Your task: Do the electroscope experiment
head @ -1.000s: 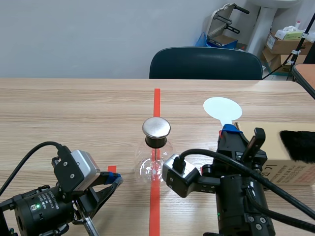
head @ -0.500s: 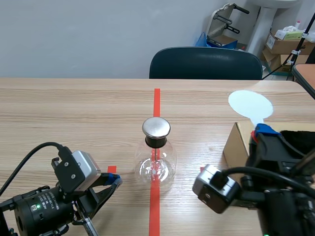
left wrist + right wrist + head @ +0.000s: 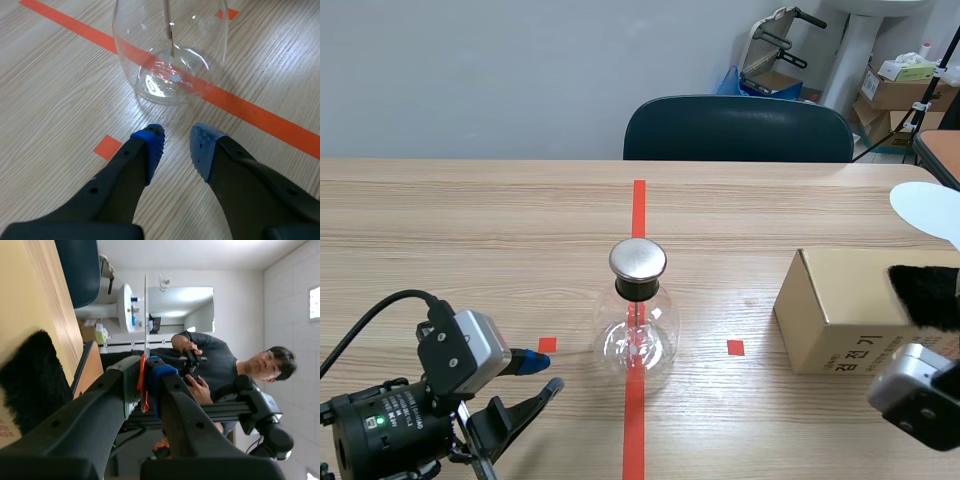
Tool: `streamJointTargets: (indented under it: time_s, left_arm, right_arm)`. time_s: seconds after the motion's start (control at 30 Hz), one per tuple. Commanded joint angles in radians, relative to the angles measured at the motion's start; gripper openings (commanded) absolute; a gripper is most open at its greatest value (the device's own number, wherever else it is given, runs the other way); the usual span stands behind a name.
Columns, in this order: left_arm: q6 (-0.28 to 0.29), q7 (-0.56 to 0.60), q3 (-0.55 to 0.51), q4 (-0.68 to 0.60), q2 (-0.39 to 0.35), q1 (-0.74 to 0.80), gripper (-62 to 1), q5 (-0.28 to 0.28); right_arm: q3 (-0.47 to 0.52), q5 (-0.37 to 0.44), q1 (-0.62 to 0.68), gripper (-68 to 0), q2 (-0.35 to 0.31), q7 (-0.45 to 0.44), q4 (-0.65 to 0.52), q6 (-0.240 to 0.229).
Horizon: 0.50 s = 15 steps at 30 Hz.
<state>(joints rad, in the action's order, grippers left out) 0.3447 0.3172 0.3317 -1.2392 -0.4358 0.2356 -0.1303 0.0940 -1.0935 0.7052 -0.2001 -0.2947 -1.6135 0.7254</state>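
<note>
Flask stood on red tape line, metal cap on top. My left gripper sat just short of flask, fingers narrowly parted, empty. My right gripper clamped white paddle well right of flask, handle running down into gripper, disc near fur on box. Rubbing looked like right arm's job.

Your left arm is a round black housing with white label print too small to read and one green light lit. On its wrist you'll find a grey rounded camera box with small dark screws on its face, and a black cable looping off it.

Left pincer: two thick black fingers with blue dotted pads and a screw hole in each.

Right pincer: same black fingers, with a blue pad showing on one. Your right arm shows only its grey box.
</note>
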Motion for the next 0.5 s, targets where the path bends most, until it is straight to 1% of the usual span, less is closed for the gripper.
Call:
streamJointTargets:
  time_s: [0.0,0.1,0.2,0.3,0.37,0.47]
  left_arm:
    - [0.008,0.017,-0.009,-0.027,-0.018,0.0,-39.7,0.015]
    - [0.04,0.034,-0.009,-0.043,-0.044,0.0,-37.7,0.03]
    - [0.069,0.035,-0.009,-0.067,-0.075,0.002,-36.6,0.068]
    - [0.095,0.056,-0.012,-0.096,-0.114,0.011,-36.6,0.111]
    - [0.104,0.08,-0.017,-0.123,-0.142,0.027,-36.5,0.12]
    - [0.124,0.121,-0.022,-0.17,-0.183,0.061,-31.3,0.119]
  right_arm:
    - [0.026,0.022,-0.013,-66.6,0.025,-0.058,0.022,0.058]
    - [0.102,0.035,-0.037,-66.6,0.074,-0.162,0.084,0.058]
    - [0.167,0.033,-0.071,-66.6,0.115,-0.24,0.153,0.058]
    - [0.224,0.032,-0.096,-66.6,0.143,-0.296,0.208,0.058]
    - [0.262,0.032,-0.11,-66.6,0.157,-0.327,0.232,0.058]
    - [0.311,0.031,-0.129,-66.6,0.174,-0.367,0.264,0.058]
